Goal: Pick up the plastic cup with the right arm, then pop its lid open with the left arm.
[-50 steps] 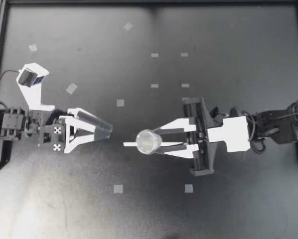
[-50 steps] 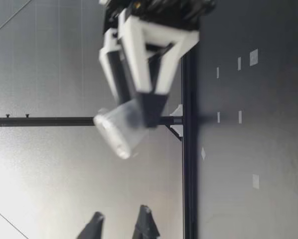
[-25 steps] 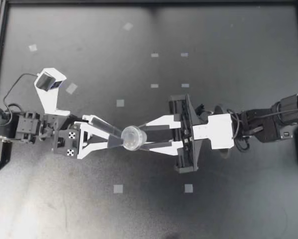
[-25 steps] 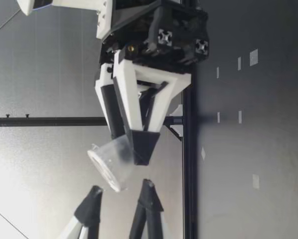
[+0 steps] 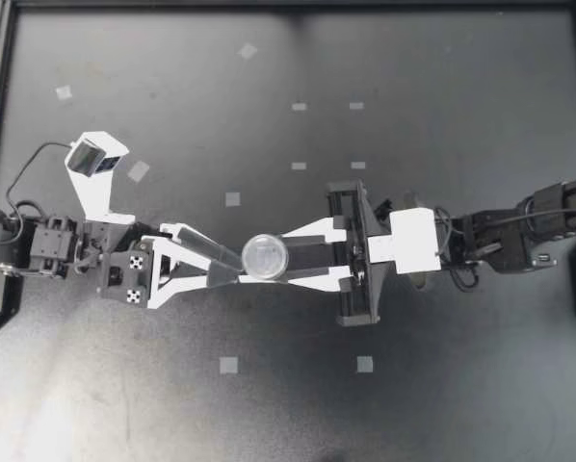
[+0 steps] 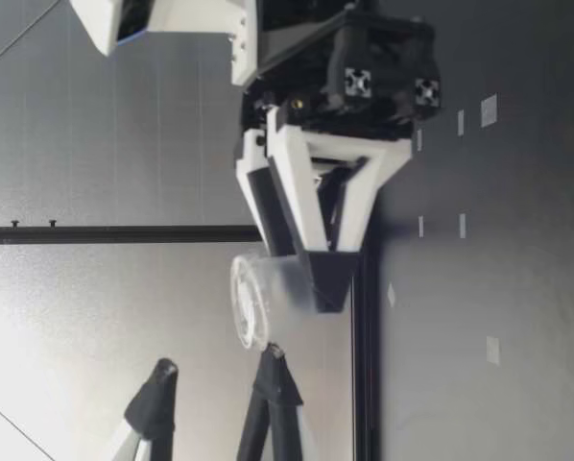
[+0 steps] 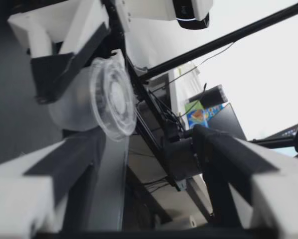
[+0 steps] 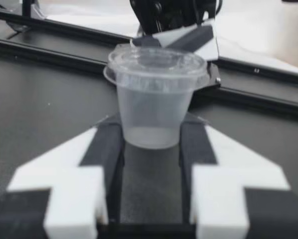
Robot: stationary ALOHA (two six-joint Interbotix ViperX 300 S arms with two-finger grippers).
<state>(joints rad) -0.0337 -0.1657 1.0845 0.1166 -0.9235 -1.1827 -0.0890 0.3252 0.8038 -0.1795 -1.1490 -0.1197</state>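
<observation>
Black desk [image 5: 461, 404], and the action's up in the air over its middle. My right gripper [image 5: 272, 260] is pinched on a cup [image 5: 265, 256], fingers on the lower wall from both sides, lid [image 8: 156, 59] facing up. My left gripper [image 5: 232, 267] is spread wide with nothing in it. Its tips are right by the cup, and one might be brushing it, hard to tell. The cup's small, clear, thin plastic and looks empty. I'd guess it's featherlight, slick and easy to crush, so grab the wall under the lid rim, gently. Tape squares [image 5: 228, 365] dot the desk.
</observation>
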